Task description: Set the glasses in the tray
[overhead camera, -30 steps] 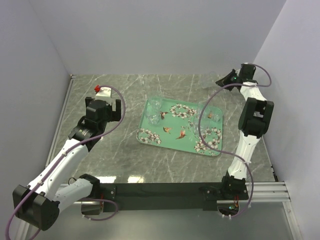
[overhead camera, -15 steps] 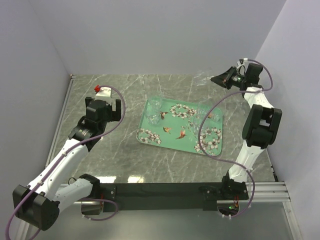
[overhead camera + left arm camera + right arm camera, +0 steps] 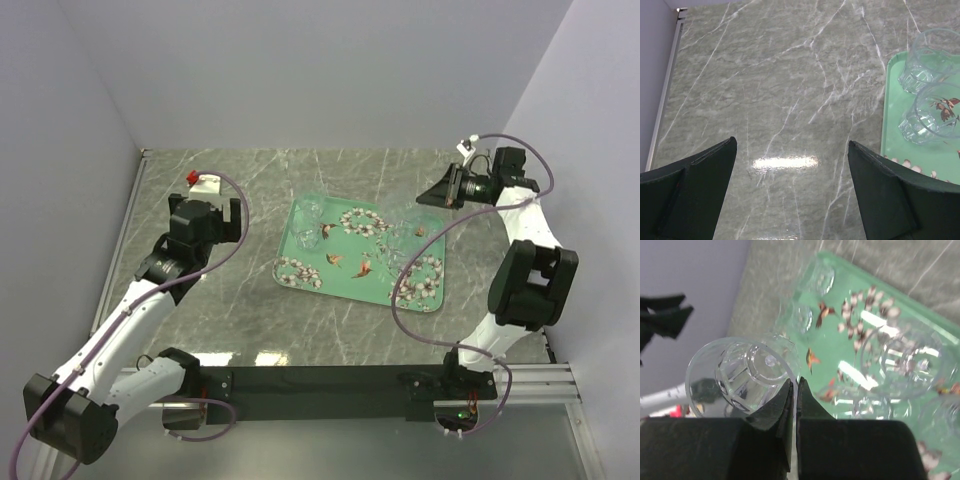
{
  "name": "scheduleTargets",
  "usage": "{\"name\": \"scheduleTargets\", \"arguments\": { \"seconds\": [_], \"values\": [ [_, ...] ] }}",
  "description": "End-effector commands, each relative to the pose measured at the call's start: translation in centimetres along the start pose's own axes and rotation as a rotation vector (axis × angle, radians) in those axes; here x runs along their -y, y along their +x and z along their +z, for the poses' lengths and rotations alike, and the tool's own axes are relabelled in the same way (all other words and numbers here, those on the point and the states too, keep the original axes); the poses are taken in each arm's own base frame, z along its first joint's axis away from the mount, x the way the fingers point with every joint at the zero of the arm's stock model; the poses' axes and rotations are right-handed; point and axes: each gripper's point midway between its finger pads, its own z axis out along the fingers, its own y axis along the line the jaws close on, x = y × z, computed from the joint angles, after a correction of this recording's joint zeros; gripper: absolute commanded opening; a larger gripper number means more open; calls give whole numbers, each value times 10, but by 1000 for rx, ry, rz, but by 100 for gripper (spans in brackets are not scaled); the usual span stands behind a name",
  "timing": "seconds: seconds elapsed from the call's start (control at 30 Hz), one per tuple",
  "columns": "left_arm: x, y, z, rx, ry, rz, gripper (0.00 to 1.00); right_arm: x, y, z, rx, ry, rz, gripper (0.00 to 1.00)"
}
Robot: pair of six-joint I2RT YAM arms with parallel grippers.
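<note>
The mint-green tray [image 3: 340,280] with blossoms and birds lies mid-table. Two clear glasses [image 3: 307,214] stand in its far left corner; they also show in the left wrist view [image 3: 931,117]. More glasses [image 3: 408,222] stand near its far right corner. My right gripper [image 3: 438,193] is shut on the rim of a clear glass [image 3: 742,372], held in the air above the tray's [image 3: 840,347] right end, tipped on its side. My left gripper [image 3: 208,215] is open and empty over bare table left of the tray [image 3: 890,120].
White walls close in the grey marble table [image 3: 250,180] at the back and both sides. A metal rail [image 3: 125,235] runs along the left edge. A black bar [image 3: 320,380] carries the arm bases at the near edge.
My right arm has swung from the far right corner toward the tray, carrying the glass up and inward. The left arm has barely moved.
</note>
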Motion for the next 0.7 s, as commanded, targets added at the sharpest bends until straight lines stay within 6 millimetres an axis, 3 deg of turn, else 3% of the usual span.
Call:
{"name": "scheduleTargets", "arguments": {
  "seconds": [0.0, 0.4, 0.67],
  "values": [
    [-3, -14, -4, 55, -1, -16, 100, -22, 29, -16, -54, -16, -132, 0],
    [-2, -18, -8, 70, 9, -25, 99, -17, 86, -47, -157, 40, -313, 0],
    [-1, -21, -10, 80, 22, -32, 99, 10, 98, -75, -188, 190, -396, 0]
  ]
}}
